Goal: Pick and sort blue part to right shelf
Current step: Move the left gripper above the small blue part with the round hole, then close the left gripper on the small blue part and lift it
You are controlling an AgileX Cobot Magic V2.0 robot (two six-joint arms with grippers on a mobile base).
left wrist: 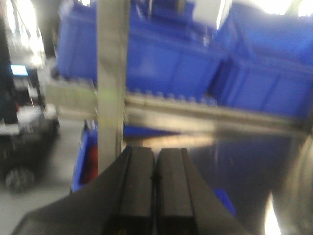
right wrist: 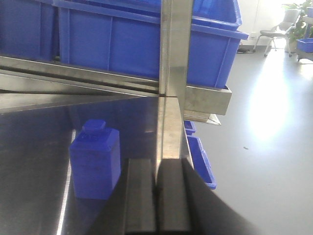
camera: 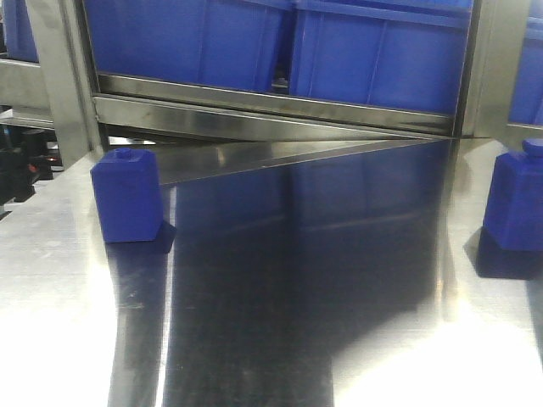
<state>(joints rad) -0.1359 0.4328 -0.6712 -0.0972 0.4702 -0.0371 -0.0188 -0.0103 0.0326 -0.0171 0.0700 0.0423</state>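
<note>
A blue part (camera: 125,197) stands upright on the steel surface (camera: 280,322), left of centre, short of the right shelf (camera: 254,95) and its blue bins (camera: 373,51). A second blue part (camera: 513,203) stands at the right edge, near the right end effector (right wrist: 156,169). That and the left end effector (left wrist: 155,156) are both pressed together, empty. Nothing appears picked; grasp and transfer remain.

left wrist view blurred, bright glare streaks the steel table (camera: 475,356).
</note>
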